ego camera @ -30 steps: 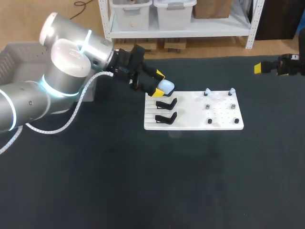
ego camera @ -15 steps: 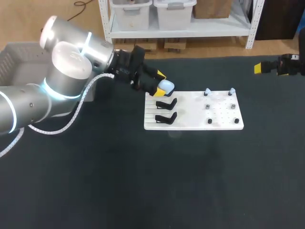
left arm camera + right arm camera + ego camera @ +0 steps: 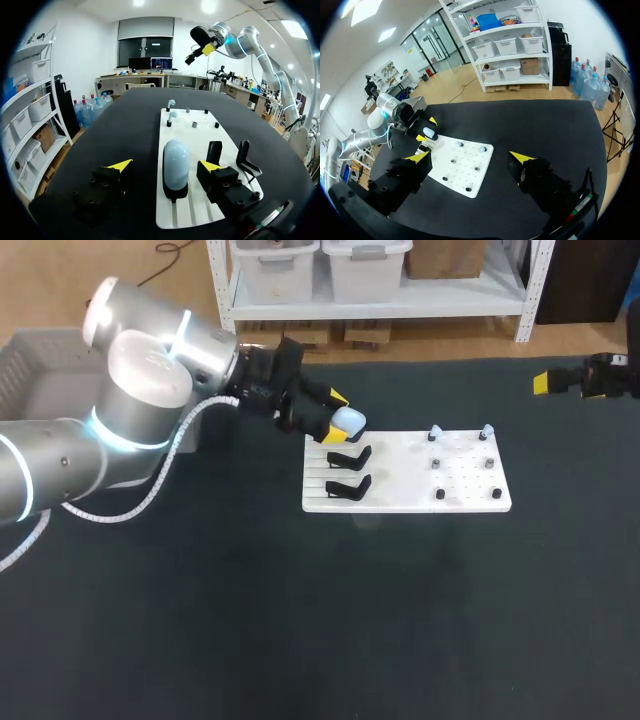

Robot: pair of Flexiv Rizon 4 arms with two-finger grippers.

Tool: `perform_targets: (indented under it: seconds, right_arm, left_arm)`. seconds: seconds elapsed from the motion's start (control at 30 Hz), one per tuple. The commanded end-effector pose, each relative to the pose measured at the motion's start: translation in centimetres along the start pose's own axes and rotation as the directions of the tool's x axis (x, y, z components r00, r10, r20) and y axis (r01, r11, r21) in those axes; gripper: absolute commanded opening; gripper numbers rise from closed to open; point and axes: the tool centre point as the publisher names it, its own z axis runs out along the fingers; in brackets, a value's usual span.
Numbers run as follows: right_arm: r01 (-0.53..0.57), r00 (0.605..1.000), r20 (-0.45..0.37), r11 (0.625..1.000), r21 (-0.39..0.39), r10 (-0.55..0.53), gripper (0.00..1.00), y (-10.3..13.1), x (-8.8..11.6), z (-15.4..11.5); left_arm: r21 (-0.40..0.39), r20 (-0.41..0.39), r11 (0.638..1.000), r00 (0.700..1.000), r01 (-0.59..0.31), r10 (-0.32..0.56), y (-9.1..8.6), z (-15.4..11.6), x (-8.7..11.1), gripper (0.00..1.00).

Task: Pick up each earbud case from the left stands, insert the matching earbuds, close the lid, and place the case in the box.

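Tabletop (image 3: 300,620) cloth, dark and matte, fills the head view, with a flat white board (image 3: 400,480) lying on it. The left arm comes in from the left edge. The left claw (image 3: 333,417) sits at the board's far left corner, its yellow tips on either side of a pale, rounded earbud case (image 3: 349,421). Two black stands (image 3: 348,457) line the board's left part beside the case, both bare. Small dark pegs (image 3: 438,494) dot the right part, along with two light-coloured pieces (image 3: 434,431) at the far edge. A grey box (image 3: 25,365) stands at the far left, partly hidden by the left arm. The right claw (image 3: 548,383) hangs well apart near the right edge, and its spread cannot be judged here. The left wrist view adds what the head view hides. The smooth, egg-shaped case stands upright in a black cradle, and a gap shows between it and each fingertip, so the claw is wide and grips nothing. The right wrist view shows the right claw spread wide with nothing between its tips, the board and left arm far ahead.
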Motion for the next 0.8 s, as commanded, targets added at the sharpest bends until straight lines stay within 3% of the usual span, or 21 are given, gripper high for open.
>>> perform_targets:
  seconds: [0.03, 0.07, 0.23, 0.3, 0.53, 0.63, 0.73, 0.8]
  right_arm:
    - [0.0, 1.0, 0.0, 1.0, -0.001, 0.0, 1.0, -0.01, 0.0, -0.03]
    - [0.0, 1.0, 0.0, 1.0, -0.001, 0.0, 1.0, -0.01, 0.0, -0.03]
    - [0.0, 1.0, 0.0, 1.0, -0.001, 0.0, 1.0, -0.01, 0.0, -0.03]
    - [0.0, 1.0, 0.0, 1.0, -0.001, 0.0, 1.0, -0.01, 0.0, -0.03]
    - [0.0, 1.0, 0.0, 1.0, -0.001, 0.0, 1.0, -0.01, 0.0, -0.03]
    - [0.0, 1.0, 0.0, 1.0, -0.001, 0.0, 1.0, -0.01, 0.0, -0.03]
    - [0.0, 1.0, 0.0, 1.0, -0.001, 0.0, 1.0, -0.01, 0.0, -0.03]
    - [0.0, 1.0, 0.0, 1.0, -0.001, 0.0, 1.0, -0.01, 0.0, -0.03]
  left_arm:
    - [-0.008, 0.004, 1.0, 1.0, 0.001, -0.001, -0.33, 0.06, 0.11, 0.74]
    - [-0.009, 0.005, 1.0, 1.0, 0.001, -0.001, -0.34, 0.07, 0.11, 0.64]
    - [-0.012, 0.008, 1.0, 1.0, -0.003, 0.003, -0.31, 0.24, 0.09, 0.6]
    - [-0.015, 0.007, 1.0, 1.0, -0.006, 0.006, -0.28, 0.31, 0.12, 0.48]
    - [-0.019, 0.005, 1.0, 1.0, -0.013, 0.013, -0.25, 0.46, 0.28, 0.39]
    - [-0.02, 0.007, 1.0, 1.0, -0.016, 0.016, -0.32, 0.38, 0.25, 0.23]
    - [-0.021, 0.013, 1.0, 1.0, -0.021, 0.021, -0.46, 0.13, 0.11, 0.0]
    - [-0.021, 0.018, 1.0, 1.0, -0.023, 0.023, -0.57, -0.09, -0.04, 0.0]
